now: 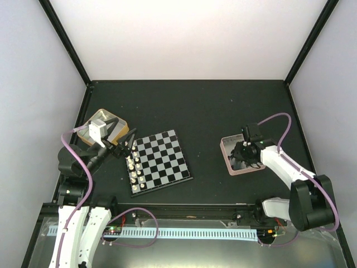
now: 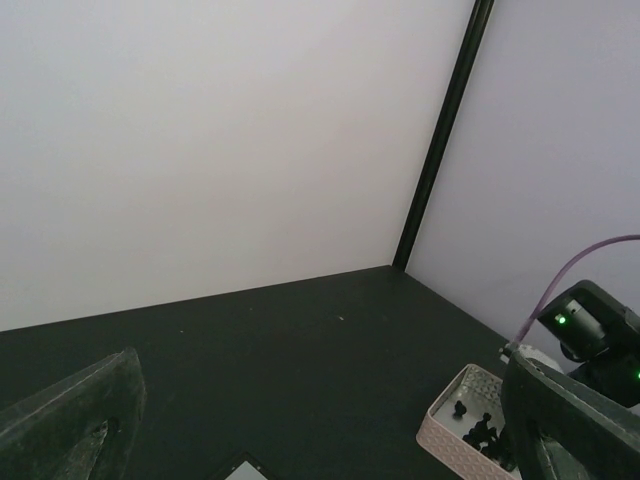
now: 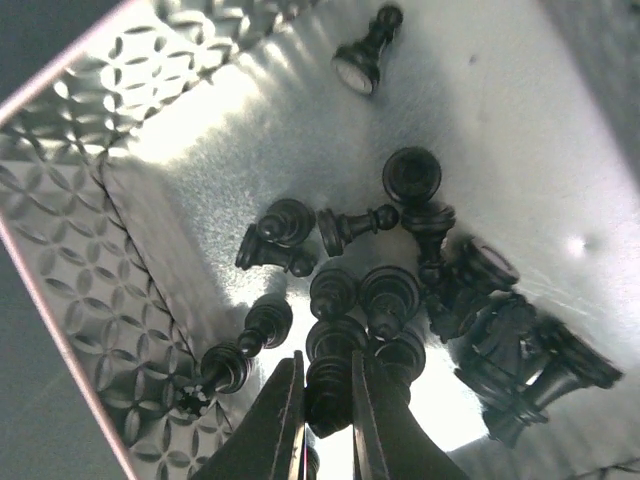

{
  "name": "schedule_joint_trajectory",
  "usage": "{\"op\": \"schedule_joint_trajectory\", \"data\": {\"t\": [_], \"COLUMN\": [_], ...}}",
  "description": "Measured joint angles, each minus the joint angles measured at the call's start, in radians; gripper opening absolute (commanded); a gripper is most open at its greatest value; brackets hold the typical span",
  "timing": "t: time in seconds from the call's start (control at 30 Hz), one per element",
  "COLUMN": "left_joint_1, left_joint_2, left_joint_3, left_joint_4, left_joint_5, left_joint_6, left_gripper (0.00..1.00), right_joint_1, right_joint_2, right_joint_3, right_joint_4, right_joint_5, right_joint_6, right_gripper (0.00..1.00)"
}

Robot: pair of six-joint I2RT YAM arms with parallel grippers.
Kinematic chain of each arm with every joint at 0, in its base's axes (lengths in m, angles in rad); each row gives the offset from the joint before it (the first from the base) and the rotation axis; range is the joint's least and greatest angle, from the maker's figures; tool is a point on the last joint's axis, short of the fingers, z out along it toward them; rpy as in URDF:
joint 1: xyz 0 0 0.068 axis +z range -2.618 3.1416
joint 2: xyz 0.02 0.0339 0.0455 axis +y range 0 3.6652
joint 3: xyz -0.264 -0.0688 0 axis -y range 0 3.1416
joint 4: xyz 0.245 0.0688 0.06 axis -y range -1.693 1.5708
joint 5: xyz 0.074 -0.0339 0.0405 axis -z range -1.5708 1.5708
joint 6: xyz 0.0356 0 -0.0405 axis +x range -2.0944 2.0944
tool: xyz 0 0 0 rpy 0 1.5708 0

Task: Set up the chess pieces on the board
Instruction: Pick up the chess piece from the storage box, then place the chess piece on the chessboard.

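Note:
The board (image 1: 162, 162) lies left of centre, with several cream-white chess pieces (image 1: 133, 167) standing along its left edge. My left gripper (image 1: 127, 146) hovers open over that edge with nothing in it; its fingers (image 2: 70, 420) frame the left wrist view, where a board corner (image 2: 245, 470) shows. My right gripper (image 1: 244, 159) reaches down into the pink-rimmed tin (image 1: 227, 159). In the right wrist view, the right gripper (image 3: 328, 400) is shut on a black chess piece (image 3: 330, 375), both fingers pressed against its sides. Several other black pieces (image 3: 410, 180) lie around it on the tin's floor.
A gold tin (image 1: 100, 114) sits behind my left gripper at the table's left. The pink-rimmed tin's patterned wall (image 3: 90, 200) rises close to the left of the right fingers. The left wrist view also catches this tin (image 2: 450, 435). Black frame posts mark the table's back corners.

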Motion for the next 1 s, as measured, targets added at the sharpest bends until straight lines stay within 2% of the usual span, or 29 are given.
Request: {"op": "schedule_joint_trajectory", "data": {"t": [0.37,0.57,0.77,1.0], "left_joint_1": [0.000,0.000,0.000,0.000], "left_joint_2": [0.000,0.001,0.005,0.008], "left_joint_3": [0.000,0.000,0.000,0.000], "left_joint_4": [0.000,0.000,0.000,-0.005], "left_joint_5": [-0.001,-0.007,-0.011,-0.013], "left_joint_6": [0.000,-0.003,-0.010,-0.018], "left_gripper": [0.99,0.99,0.99,0.99], "right_joint_1": [0.084,0.200,0.356,0.550], "right_joint_2": [-0.131,-0.114,0.007,0.224], "right_joint_3": [0.113,0.166,0.230,0.381], "right_joint_4": [-0.040,-0.020,0.035,0.040], "right_joint_5": [0.130,0.031,-0.113,-0.130], "right_joint_6": [-0.019,-0.054,-0.086,-0.116], "right_gripper": [0.01,0.01,0.01,0.01]}}
